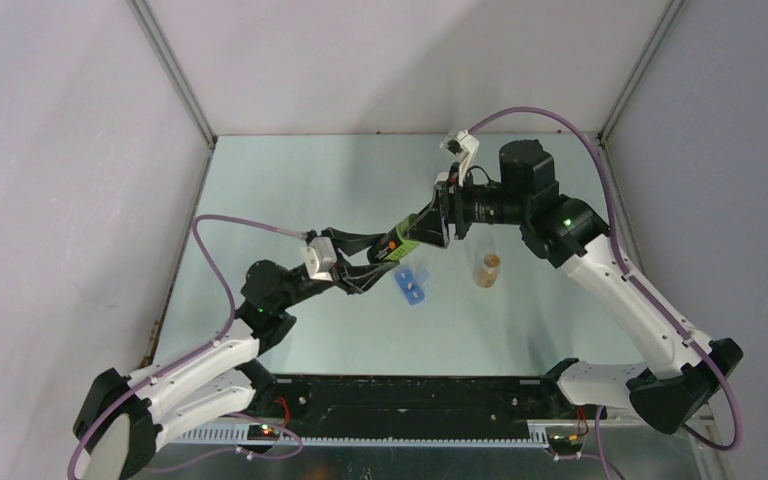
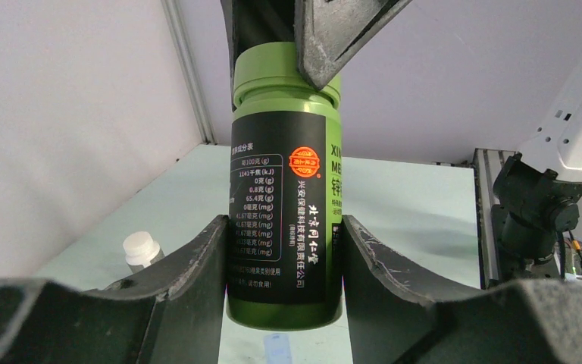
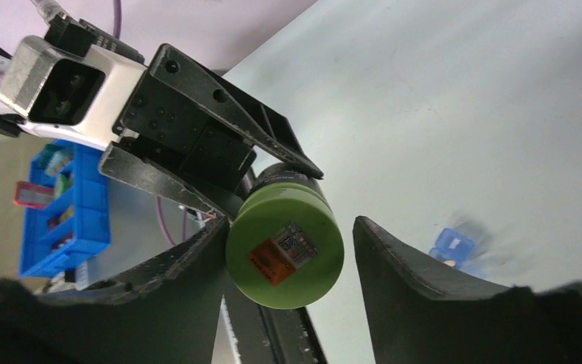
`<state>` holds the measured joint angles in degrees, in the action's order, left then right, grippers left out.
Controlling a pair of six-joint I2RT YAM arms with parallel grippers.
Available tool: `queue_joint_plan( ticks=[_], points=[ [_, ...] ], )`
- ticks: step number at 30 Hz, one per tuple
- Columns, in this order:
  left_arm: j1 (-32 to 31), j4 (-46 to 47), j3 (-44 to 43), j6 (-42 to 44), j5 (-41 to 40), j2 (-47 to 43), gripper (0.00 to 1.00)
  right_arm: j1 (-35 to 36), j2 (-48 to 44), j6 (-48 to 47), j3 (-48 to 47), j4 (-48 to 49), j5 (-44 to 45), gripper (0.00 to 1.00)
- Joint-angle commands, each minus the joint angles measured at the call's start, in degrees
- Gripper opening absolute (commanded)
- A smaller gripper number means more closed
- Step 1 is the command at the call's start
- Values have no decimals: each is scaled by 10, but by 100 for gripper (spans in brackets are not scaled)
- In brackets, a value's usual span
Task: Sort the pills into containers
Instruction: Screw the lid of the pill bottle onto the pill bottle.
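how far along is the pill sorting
Early. Nothing clearly done: whether the blue plastic pill organiser holds any pills is too small to tell. In hand: the left gripper grips the green plastic bottle while the right gripper straddles its green cap, still on. Left: opening it, sorting pills, and the small amber bottle.

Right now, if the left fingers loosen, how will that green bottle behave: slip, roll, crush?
The green bottle looks rigid plastic, so it probably won't crush. Glossy label and round body: it could slip or twist in the left fingers. Laid down, it would likely roll.
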<state>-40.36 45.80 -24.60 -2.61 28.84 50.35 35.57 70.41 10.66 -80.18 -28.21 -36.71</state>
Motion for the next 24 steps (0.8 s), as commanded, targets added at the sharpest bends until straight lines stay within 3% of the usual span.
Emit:
queue_joint_plan(
  ticks=[1, 6, 10, 15, 17, 18, 19, 21, 24],
  points=[
    [-1, 60, -31, -12, 7, -2, 0, 0, 9, 40, -26, 1, -18, 61],
    [-1, 66, -30, -13, 5, 0, 0, 4, 16, 118, -23, 8, 3, 40],
    [-2, 70, -27, -13, 1, 3, 0, 13, 14, 239, -1, 25, 71, 35],
    [-1, 64, -24, -8, -7, 4, 0, 51, 7, 306, 5, 21, 172, 35],
    [-2, 61, -24, -7, -7, 5, 0, 57, 8, 315, 5, 18, 185, 50],
    [-2, 61, -23, -6, -8, 5, 0, 59, 6, 312, 5, 16, 189, 71],
    [-2, 61, -23, -6, -9, 6, 0, 62, 2, 297, 5, 17, 193, 84],
    [-2, 60, -21, -6, -11, 7, 0, 62, -11, 268, 7, 23, 196, 94],
    [-2, 60, -20, -8, -10, 8, 0, 56, -29, 227, 8, 31, 185, 98]
  ],
)
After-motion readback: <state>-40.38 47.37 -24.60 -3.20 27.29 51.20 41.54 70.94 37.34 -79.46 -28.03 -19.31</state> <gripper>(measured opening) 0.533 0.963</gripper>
